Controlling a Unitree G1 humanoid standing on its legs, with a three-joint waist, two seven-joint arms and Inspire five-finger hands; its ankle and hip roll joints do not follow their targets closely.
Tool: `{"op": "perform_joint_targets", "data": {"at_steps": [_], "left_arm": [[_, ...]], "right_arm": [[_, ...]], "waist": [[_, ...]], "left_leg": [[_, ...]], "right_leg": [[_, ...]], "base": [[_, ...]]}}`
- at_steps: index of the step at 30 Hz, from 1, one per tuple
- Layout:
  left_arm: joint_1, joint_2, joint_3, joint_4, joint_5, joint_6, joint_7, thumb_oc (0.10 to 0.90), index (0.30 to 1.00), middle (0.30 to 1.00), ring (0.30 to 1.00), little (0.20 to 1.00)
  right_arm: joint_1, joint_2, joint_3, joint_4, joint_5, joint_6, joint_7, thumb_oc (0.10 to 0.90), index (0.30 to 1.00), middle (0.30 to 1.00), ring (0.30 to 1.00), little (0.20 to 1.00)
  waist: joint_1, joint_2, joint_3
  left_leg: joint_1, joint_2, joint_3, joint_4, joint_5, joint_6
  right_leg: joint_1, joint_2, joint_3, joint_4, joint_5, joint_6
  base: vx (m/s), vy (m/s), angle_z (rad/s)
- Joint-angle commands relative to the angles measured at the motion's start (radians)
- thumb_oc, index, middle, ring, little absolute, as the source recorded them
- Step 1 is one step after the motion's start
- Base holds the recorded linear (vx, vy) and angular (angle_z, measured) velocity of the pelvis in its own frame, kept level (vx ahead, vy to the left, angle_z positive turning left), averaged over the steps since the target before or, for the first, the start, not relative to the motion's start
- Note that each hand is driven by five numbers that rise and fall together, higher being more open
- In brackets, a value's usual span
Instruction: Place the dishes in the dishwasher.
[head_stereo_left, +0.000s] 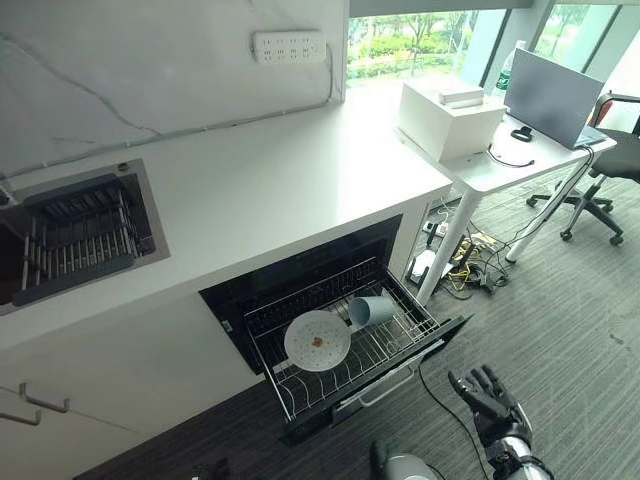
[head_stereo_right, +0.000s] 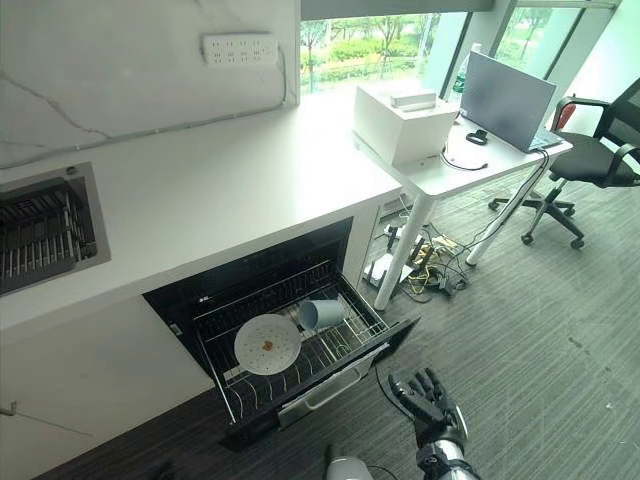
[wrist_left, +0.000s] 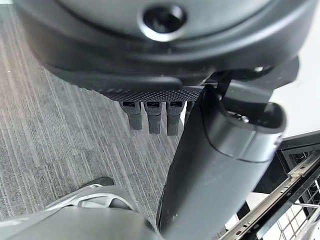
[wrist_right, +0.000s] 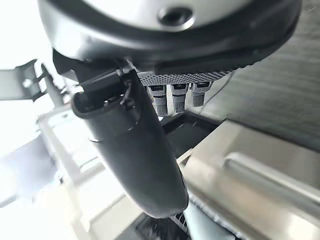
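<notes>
Plate and cup sit in the open rack; both hands relaxed, empty; careless closing could topple the cup.

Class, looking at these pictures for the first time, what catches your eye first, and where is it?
The pulled-out dishwasher rack under the white counter, holding a white plate and a tipped blue-grey cup. Lower right, the right robot hand hangs open above the grey carpet.
</notes>
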Motion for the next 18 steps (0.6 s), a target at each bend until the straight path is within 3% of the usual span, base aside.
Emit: {"op": "perform_joint_targets", "data": {"at_steps": [1,4,6,18], "left_arm": [[-0.026,0.039,-0.003,-0.019,-0.037,-0.029,0.026,0.800,0.900,0.900,0.900,0.900],[-0.034,0.046,-0.015,-0.019,-0.041,-0.015,0.029,0.800,0.900,0.900,0.900,0.900],[-0.035,0.050,-0.023,-0.024,-0.041,-0.010,0.030,0.800,0.900,0.900,0.900,0.900],[-0.047,0.057,-0.058,-0.018,-0.056,0.011,0.031,0.800,0.900,0.900,0.900,0.900]], "right_arm": [[-0.082,-0.002,0.003,-0.128,0.085,-0.007,-0.013,0.800,0.900,0.900,0.900,0.900],[-0.102,0.007,0.049,-0.057,0.148,0.079,-0.035,0.800,0.900,0.900,0.900,0.900],[-0.111,0.011,0.069,-0.036,0.158,0.102,-0.034,0.800,0.900,0.900,0.900,0.900],[-0.206,0.022,0.133,-0.006,0.118,0.086,-0.051,0.800,0.900,0.900,0.900,0.900]], "waist": [[0.022,-0.008,0.025],[0.039,-0.007,0.016],[0.049,-0.007,0.015],[0.104,-0.002,0.001]], "left_leg": [[0.016,-0.011,-0.091,-0.010,-0.057,-0.014],[0.003,-0.015,-0.100,-0.010,-0.050,-0.015],[0.002,-0.018,-0.106,-0.010,-0.050,-0.015],[-0.006,-0.034,-0.140,-0.010,-0.049,-0.016]], "right_leg": [[0.049,0.001,-0.020,0.105,-0.179,0.040],[0.044,-0.002,-0.032,0.105,-0.177,0.037],[0.048,-0.003,-0.039,0.105,-0.178,0.036],[0.068,-0.019,-0.084,0.105,-0.186,0.034]], "base": [[-0.01,0.003,0.08],[-0.01,0.007,0.13],[0.00,0.002,0.15],[0.02,0.005,0.10]]}}
